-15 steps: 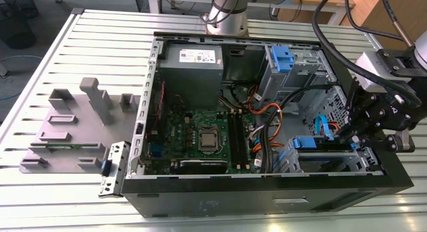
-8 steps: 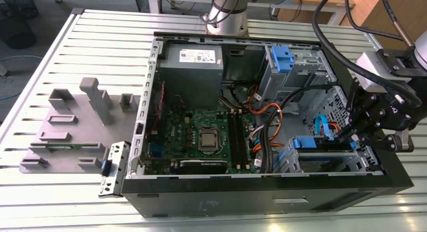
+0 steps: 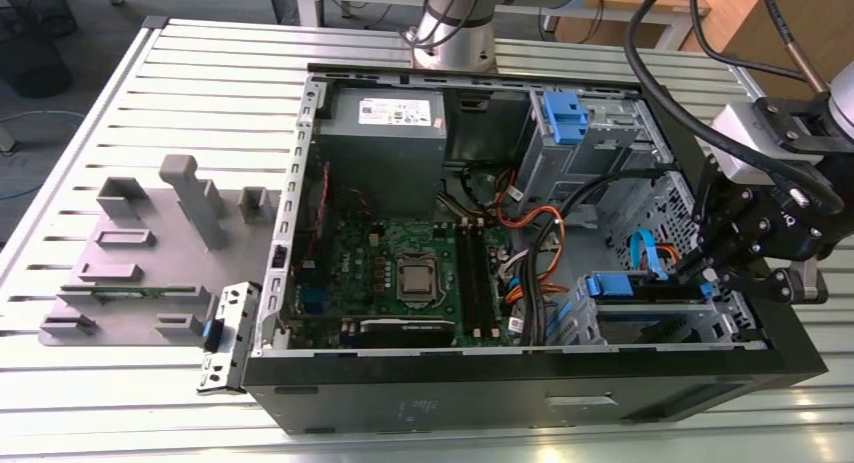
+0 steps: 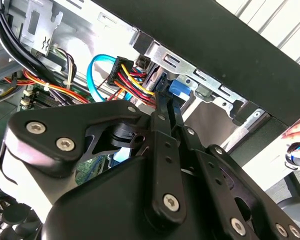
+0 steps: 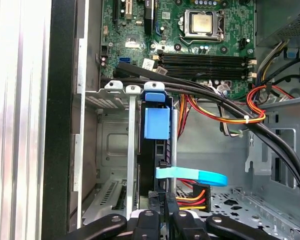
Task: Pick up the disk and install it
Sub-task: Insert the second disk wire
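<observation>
the gripper (image 5: 160,212) is clenched on the edge of the disk (image 5: 156,125), which stands upright in the case's metal bay (image 5: 112,145).

The computer case (image 3: 534,383) lies open on the table (image 3: 200,93); a parts rack (image 3: 134,253) sits at the exterior view's left, the gripper (image 3: 721,273) inside the case's right end.

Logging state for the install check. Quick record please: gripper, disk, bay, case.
gripper: shut on disk, low over the bay
disk: edge-on between the bay's rails, blue bracket on it
bay: metal, in the case corner at the exterior view's right
case: open, lying on slatted table
</observation>
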Robot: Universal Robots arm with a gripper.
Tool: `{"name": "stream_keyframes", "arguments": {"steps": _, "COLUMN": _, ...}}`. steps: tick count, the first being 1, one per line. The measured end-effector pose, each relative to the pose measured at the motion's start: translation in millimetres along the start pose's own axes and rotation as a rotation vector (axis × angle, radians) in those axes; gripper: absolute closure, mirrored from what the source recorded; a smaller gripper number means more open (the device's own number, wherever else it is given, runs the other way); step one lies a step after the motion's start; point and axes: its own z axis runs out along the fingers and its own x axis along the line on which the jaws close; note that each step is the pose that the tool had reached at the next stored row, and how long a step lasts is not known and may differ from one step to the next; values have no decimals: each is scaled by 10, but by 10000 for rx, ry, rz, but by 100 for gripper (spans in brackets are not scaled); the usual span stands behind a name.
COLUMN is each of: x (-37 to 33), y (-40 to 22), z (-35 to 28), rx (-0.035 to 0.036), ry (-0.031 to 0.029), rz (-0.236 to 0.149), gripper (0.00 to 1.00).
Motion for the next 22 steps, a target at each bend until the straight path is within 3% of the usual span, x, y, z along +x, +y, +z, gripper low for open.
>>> {"name": "stream_keyframes", "arguments": {"steps": 12, "x": -1, "y": -15, "z": -21, "rx": 12, "ry": 0, "rz": -1, "gripper": 84}}
{"name": "stream_keyframes", "arguments": {"steps": 19, "x": -1, "y": 94, "z": -21, "rx": 114, "ry": -1, "rz": -4, "gripper": 84}}
{"name": "stream_keyframes", "arguments": {"steps": 22, "x": -1, "y": 96, "z": -20, "rx": 117, "ry": 0, "rz": -6, "gripper": 84}}
